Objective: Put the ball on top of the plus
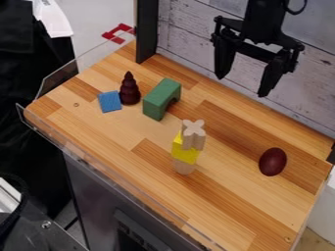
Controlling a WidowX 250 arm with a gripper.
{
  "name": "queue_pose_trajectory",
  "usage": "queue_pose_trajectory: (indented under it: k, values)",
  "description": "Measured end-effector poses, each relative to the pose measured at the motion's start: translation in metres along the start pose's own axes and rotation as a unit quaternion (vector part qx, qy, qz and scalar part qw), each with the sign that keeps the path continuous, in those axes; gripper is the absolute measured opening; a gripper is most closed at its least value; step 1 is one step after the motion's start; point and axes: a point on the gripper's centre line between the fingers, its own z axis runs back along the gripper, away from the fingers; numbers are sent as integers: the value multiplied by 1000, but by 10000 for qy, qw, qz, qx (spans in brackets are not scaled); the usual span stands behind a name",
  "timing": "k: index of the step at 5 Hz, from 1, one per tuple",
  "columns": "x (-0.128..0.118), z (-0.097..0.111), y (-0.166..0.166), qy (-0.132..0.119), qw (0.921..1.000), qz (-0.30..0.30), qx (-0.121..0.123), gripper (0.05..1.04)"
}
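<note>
High over the back right of the table hangs my gripper (243,87), its two fingers wide apart with nothing between them. The ball, a dark red egg-shaped piece (273,162), lies on the wood at the right, lower in the view than the gripper. A light wooden plus (193,134) stands at the top of a small stack near the middle. Under it are a yellow block (185,149) and a tan round piece (183,167) at the bottom.
A green arch block (161,99), a dark red ridged cone (130,89) and a blue square (110,101) sit at the back left. The wooden table (222,196) has a clear raised rim along its left and front edges, and a plank wall stands behind.
</note>
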Motion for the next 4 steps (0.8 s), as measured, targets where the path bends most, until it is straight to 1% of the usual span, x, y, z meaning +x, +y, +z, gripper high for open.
queue_pose_trajectory:
  k: [1,2,3,4]
  values:
    - [-2,-13,1,197,9998,9,32,1000]
    - [-2,-18,-4,123,9999,-36,81,1000]
    - [-3,-21,-24,-5,9998,-163,67,1000]
    - [-2,-24,-36,-135,9997,-208,43,1000]
